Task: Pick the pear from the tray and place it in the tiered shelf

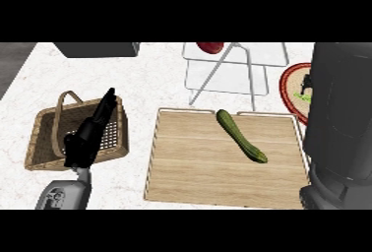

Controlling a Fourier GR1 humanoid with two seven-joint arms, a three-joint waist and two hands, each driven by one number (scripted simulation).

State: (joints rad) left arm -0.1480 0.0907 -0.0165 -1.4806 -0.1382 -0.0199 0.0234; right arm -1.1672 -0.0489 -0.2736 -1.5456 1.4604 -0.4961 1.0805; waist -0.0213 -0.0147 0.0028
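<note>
The left hand [91, 133], black with straight extended fingers [107, 101], stands over the brown woven wicker basket with a loop handle [45, 147]; the fingertips point toward the far side of the counter and enclose nothing. To the right of these fingers lies the rectangular light wooden tray with a thin metal rim [196, 172]. On it, well apart from the fingers, rests a long dark green cucumber-shaped vegetable [240, 135], set diagonally. No pear-shaped item is distinguishable on the tray. Beyond the tray, farther right of the fingertips, stands the white wire-frame tiered shelf [222, 74]; a red rounded item [210, 47] lies on its upper level. A large dark grey arm section [341, 123] occupies the right edge, partly covering a red-rimmed round plate [291, 86]. The right hand is barely visible.
</note>
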